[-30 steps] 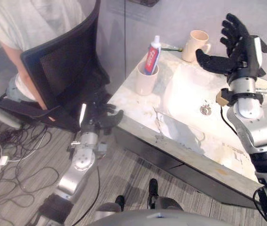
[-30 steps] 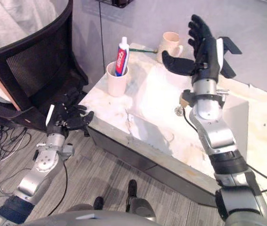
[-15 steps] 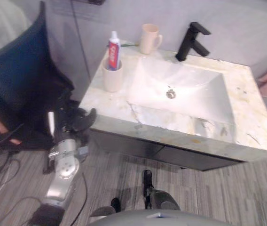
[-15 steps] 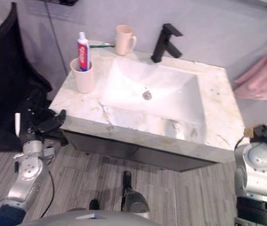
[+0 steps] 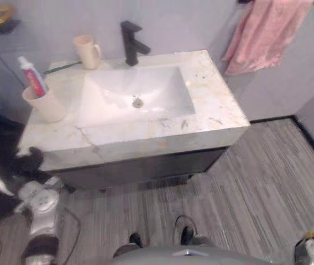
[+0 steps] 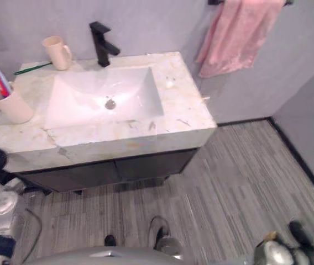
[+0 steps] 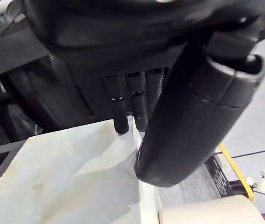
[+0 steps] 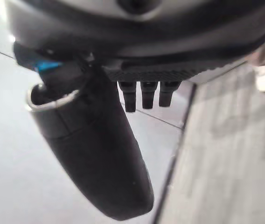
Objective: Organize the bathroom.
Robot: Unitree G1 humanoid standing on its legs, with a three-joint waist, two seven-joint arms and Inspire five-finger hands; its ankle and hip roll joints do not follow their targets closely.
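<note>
A cream cup (image 5: pixel 45 103) holding a toothpaste tube (image 5: pixel 31 76) stands on the marble counter (image 5: pixel 215 107) at its left end. Behind it a green toothbrush (image 5: pixel 63 67) lies flat beside a cream mug (image 5: pixel 87 51). A black tap (image 5: pixel 131 41) rises behind the white basin (image 5: pixel 129 91). My left hand (image 5: pixel 29 158) hangs low by the counter's front left corner, fingers (image 7: pixel 131 105) straight, holding nothing. The cup's rim (image 7: pixel 212 213) shows past its thumb. My right hand (image 8: pixel 95 149) hangs low over the floor, open and empty.
A pink towel (image 5: pixel 262 30) hangs on the wall to the right of the vanity. A dark cabinet front (image 5: pixel 140 168) sits under the counter. Grey plank floor (image 5: pixel 256 182) spreads to the right, up to a dark skirting line (image 5: pixel 312 143).
The camera has swung right, so chair and person left the picture and the towel came in. My right hand dropped from above the basin to low at my right side.
</note>
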